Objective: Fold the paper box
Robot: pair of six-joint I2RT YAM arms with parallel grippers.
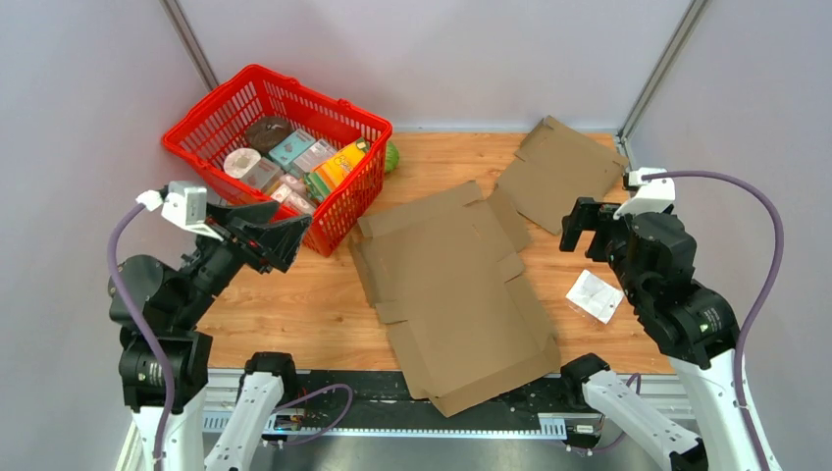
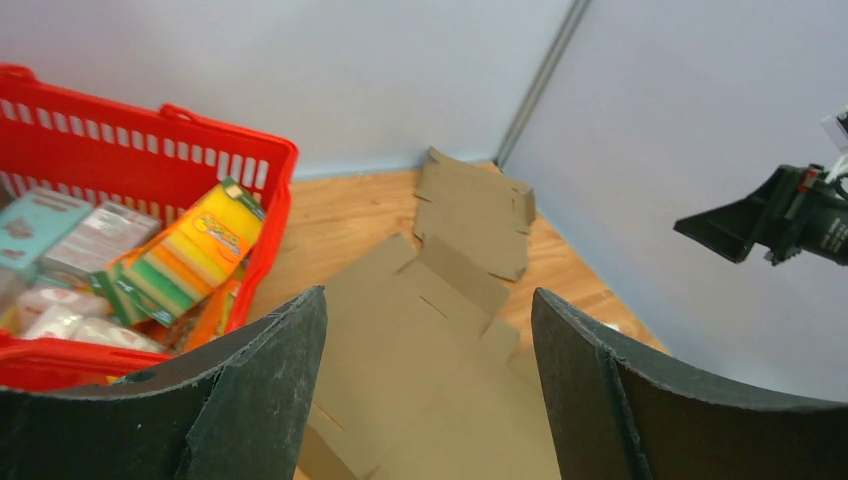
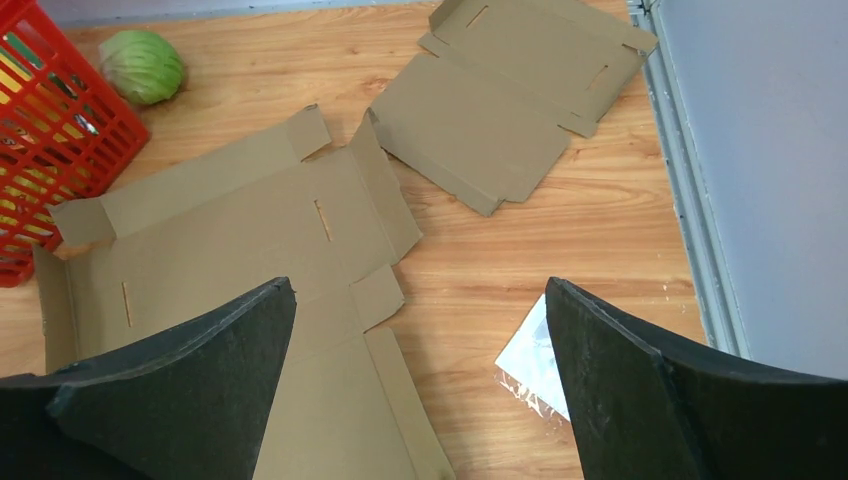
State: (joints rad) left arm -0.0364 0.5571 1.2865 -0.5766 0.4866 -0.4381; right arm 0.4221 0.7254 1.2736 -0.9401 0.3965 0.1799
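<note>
Top external view: the flat cardboard box (image 1: pixel 456 294) lies unfolded mid-table, its long axis running far-left to near-right and its near corner overhanging the wooden table (image 1: pixel 294 304). Grey walls enclose it. The left gripper (image 1: pixel 289 233) and right gripper (image 1: pixel 579 226) hang spread wide, empty. A cabbage (image 1: pixel 391 157) is half hidden behind the red basket (image 1: pixel 211 123).

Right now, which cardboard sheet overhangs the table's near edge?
The big middle sheet; the small sheet lies back in the far right corner, away from that edge.
</note>
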